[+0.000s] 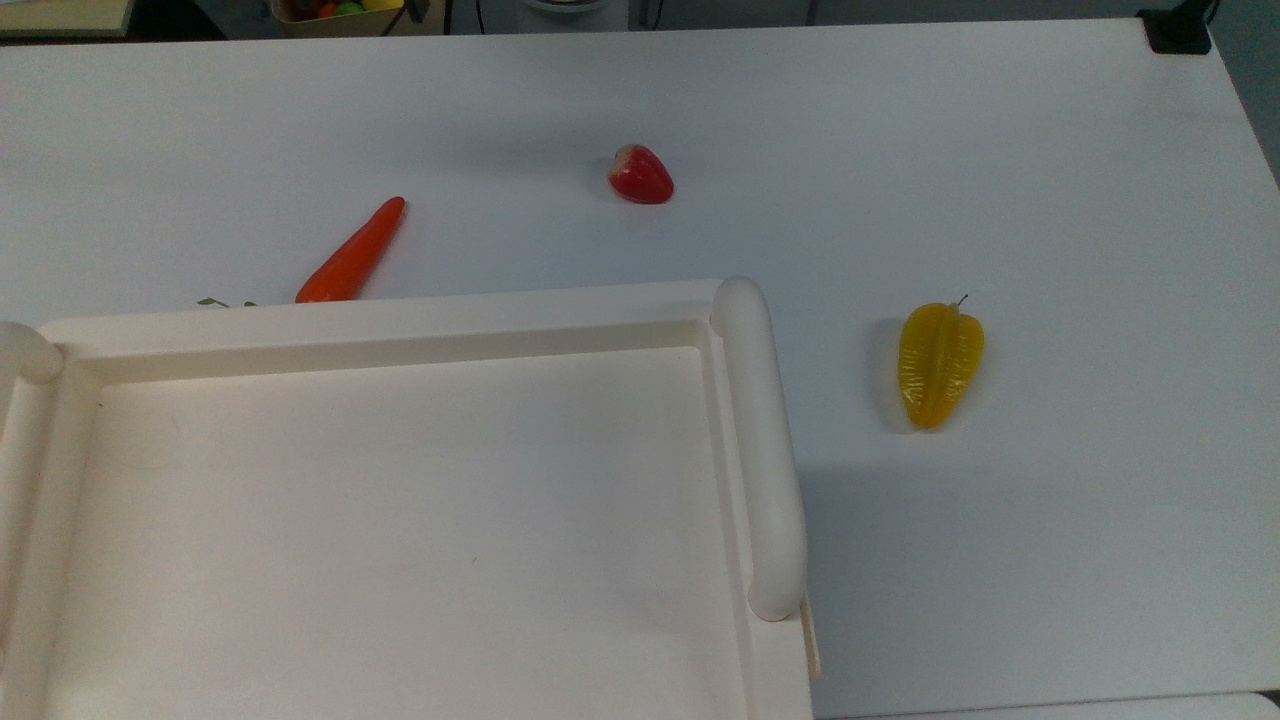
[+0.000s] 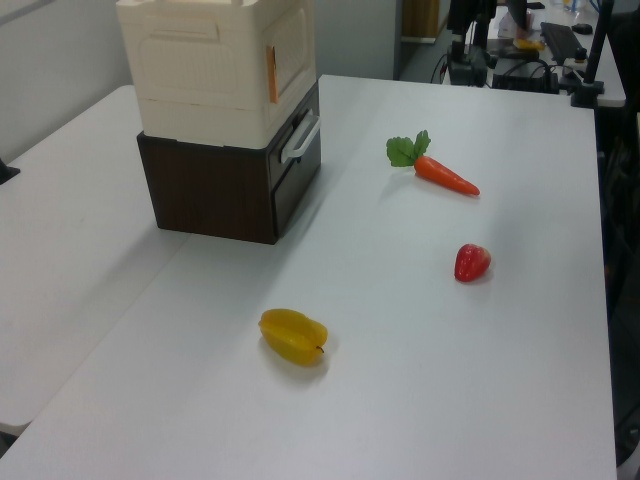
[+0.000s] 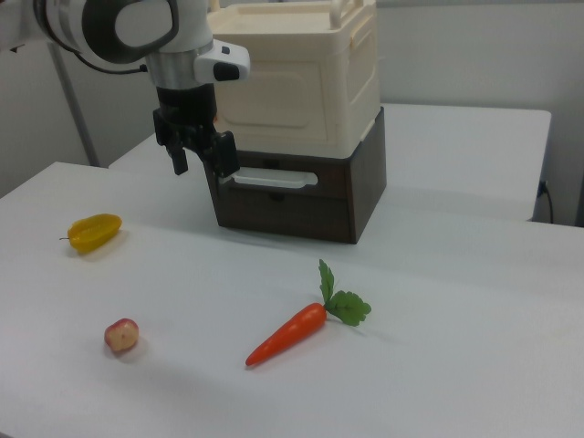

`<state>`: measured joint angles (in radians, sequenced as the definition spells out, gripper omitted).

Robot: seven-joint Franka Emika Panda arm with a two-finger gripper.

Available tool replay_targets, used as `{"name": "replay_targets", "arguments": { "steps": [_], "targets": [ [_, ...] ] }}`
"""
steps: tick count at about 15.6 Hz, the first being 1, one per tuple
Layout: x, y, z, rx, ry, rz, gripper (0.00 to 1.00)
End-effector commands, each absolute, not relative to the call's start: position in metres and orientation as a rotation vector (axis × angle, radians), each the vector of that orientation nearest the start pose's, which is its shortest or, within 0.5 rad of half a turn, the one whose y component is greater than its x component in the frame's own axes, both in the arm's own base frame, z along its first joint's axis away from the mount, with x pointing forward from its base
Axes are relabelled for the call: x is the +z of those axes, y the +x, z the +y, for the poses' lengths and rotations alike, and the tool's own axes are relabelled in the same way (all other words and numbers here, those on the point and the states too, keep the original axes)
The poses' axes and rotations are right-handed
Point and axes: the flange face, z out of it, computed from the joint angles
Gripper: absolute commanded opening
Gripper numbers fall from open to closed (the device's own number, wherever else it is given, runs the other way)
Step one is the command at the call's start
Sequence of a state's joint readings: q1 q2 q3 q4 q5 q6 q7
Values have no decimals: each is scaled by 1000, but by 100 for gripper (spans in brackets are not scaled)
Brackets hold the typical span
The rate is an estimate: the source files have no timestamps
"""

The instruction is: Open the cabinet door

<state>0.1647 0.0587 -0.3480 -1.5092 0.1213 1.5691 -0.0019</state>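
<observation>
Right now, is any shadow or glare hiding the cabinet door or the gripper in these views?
Right view: even light, the gripper hangs dark at the left edge of the dark brown cabinet door, both plain to see. Left view: the cabinet is softly lit, no glare, and the door face is seen at a steep angle. Top view: a faint shadow lies on the table beside the cream bin's rail, hiding nothing.

Robotics lab, white table [image 2: 420, 330] with toy carrot [image 3: 287, 334], cluttered desks with cables [image 2: 520, 45] behind
</observation>
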Motion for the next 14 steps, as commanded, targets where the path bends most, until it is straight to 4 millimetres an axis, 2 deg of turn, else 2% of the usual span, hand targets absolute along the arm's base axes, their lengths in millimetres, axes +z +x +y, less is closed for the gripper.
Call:
{"name": "replay_targets", "arguments": {
  "steps": [1,4,6,12,14],
  "targets": [
    [624,574,-90,-139,-2980,140,100],
    [634,586,-91,-305,-2956,106,100],
    [651,588,-89,-413,-2949,101,100],
    [671,602,-65,-575,-2911,69,100],
    [666,617,-49,-658,-2897,47,100]
  ]
}}
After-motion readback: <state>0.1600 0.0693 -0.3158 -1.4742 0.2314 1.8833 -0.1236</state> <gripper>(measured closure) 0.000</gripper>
